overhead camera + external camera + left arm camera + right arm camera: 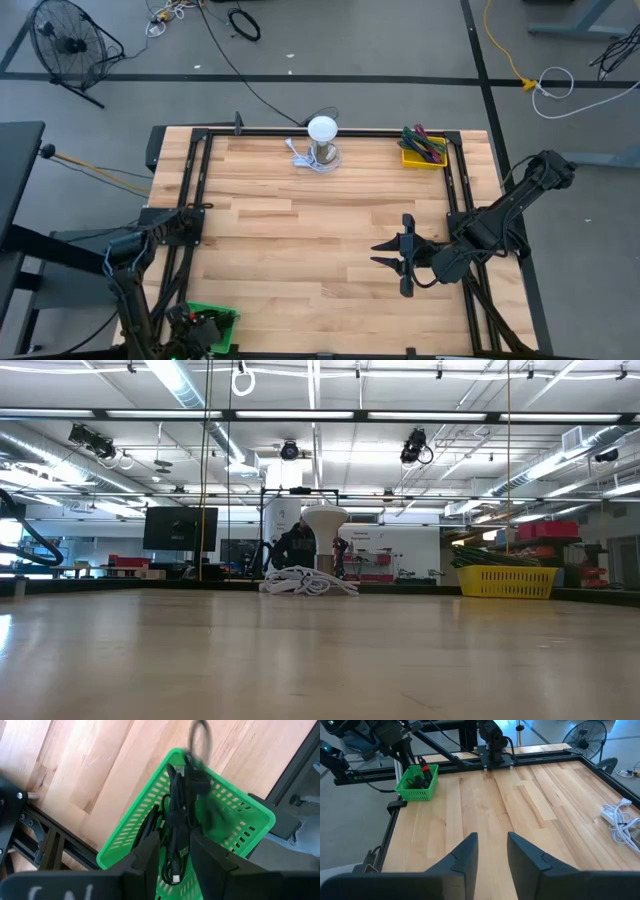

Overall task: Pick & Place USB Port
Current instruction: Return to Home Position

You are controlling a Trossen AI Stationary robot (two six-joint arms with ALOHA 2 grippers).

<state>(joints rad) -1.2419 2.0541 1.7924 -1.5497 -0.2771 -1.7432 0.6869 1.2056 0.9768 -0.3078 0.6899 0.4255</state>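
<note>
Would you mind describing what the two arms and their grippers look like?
Both arms are dark, slim, jointed links. The right gripper and left gripper each carry two black, wedge-shaped fingers on a crossbar; white markings show on the left one's body.

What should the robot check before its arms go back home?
1. The left gripper is open above the green bin: ok.
2. The black cables lie inside the bin: ok.
3. The blurred cable loop by the rim is inside: cannot tell.
4. The right gripper is open and empty over the bare table: ok.
5. The white cable lies far from both arms: ok.
</note>
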